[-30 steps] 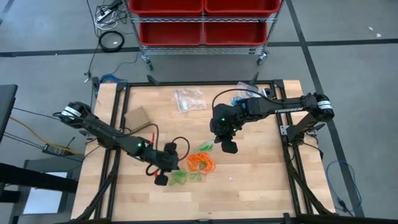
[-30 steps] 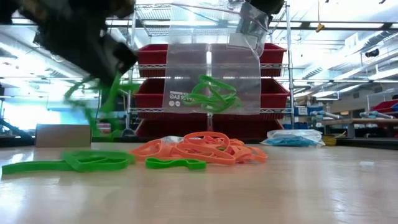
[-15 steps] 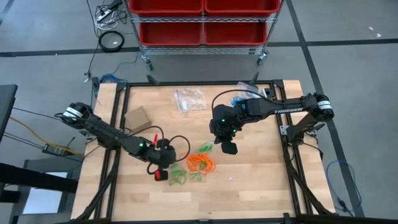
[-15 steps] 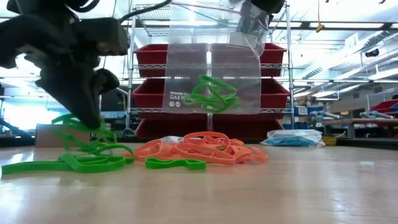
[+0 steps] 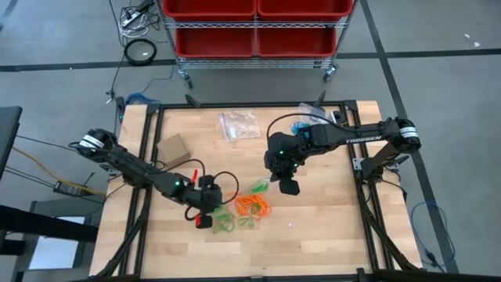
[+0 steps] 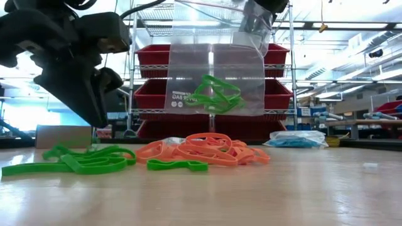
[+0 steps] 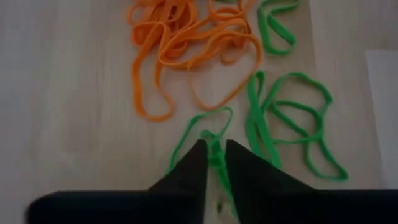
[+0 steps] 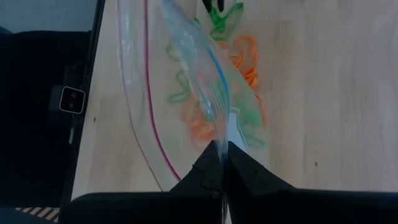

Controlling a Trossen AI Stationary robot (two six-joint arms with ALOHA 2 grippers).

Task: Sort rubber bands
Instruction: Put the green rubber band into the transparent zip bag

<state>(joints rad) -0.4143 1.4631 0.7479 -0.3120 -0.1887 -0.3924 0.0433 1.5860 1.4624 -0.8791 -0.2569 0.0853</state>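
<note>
I took the orange rubber bands [image 5: 253, 205] as my landmark, a loose heap lying on the wooden table [image 5: 329, 227] near its middle. Just beside that heap, on the left arm's side, lay a tangle of green rubber bands [image 6: 85, 159], flat on the wood, and one more green loop [image 6: 177, 166] lay in front of the orange pile in the low view. My left gripper [image 7: 213, 155] sat low over the green tangle, its two dark fingers parted by only a narrow gap with a green strand running between them; I could not tell whether it gripped that strand or had let it go. On the far side of the orange heap from the left arm, my right gripper [image 8: 222, 158] was clamped tight on the top edge of a clear plastic bag [image 6: 213, 78], which hung above the table just past the heap, with a few green bands [image 6: 215, 94] bunched inside it. Well beyond the orange heap, toward the red bins [image 5: 254, 23], a second clear bag [image 5: 239, 125] and a small cardboard box [image 5: 174, 148] rested on the table.
</note>
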